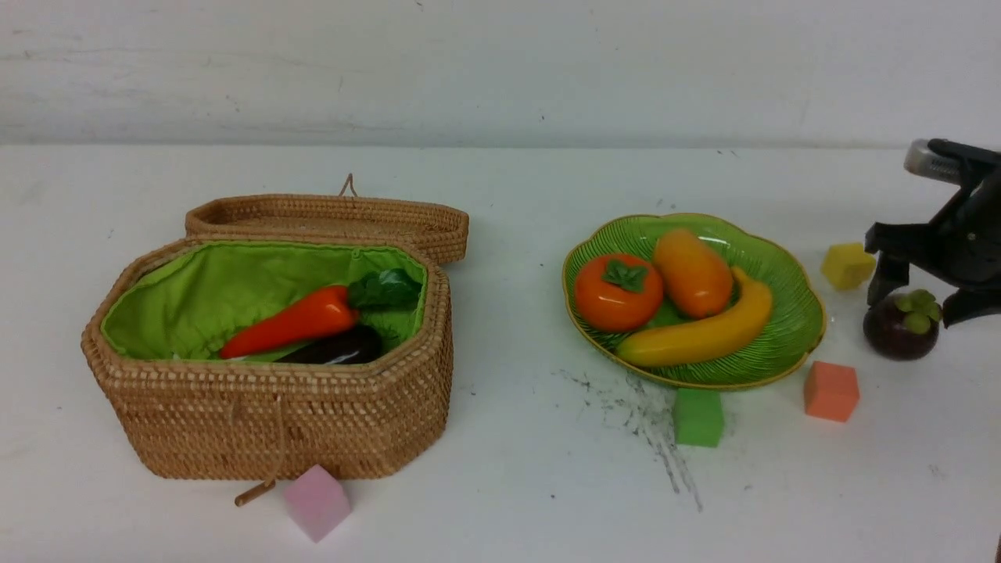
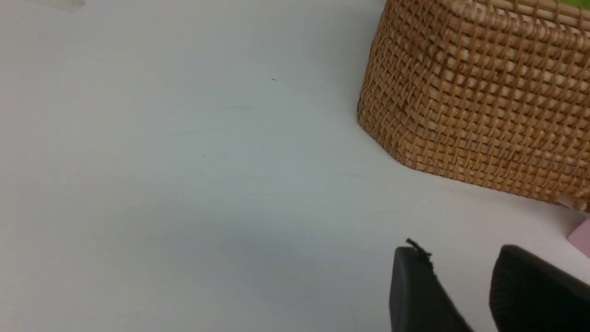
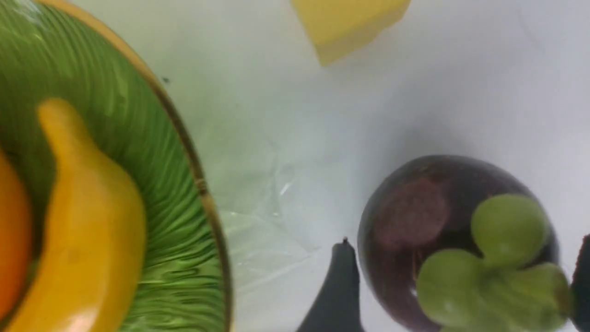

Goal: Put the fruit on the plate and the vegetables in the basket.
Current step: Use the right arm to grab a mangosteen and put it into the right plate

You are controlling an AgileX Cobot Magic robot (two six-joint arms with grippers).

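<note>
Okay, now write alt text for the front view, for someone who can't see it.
Right gripper holding a toy mangosteen beside a green plate holding persimmon, mango and banana. Left, an open wicker basket holds red pepper and eggplant.

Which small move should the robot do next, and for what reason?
Probably it should move the right tool over the plate, then open it to release the mangosteen. Its fingers are closed on this fruit, which is held above the table outside the plate, while the other three fruits lie on it.
</note>
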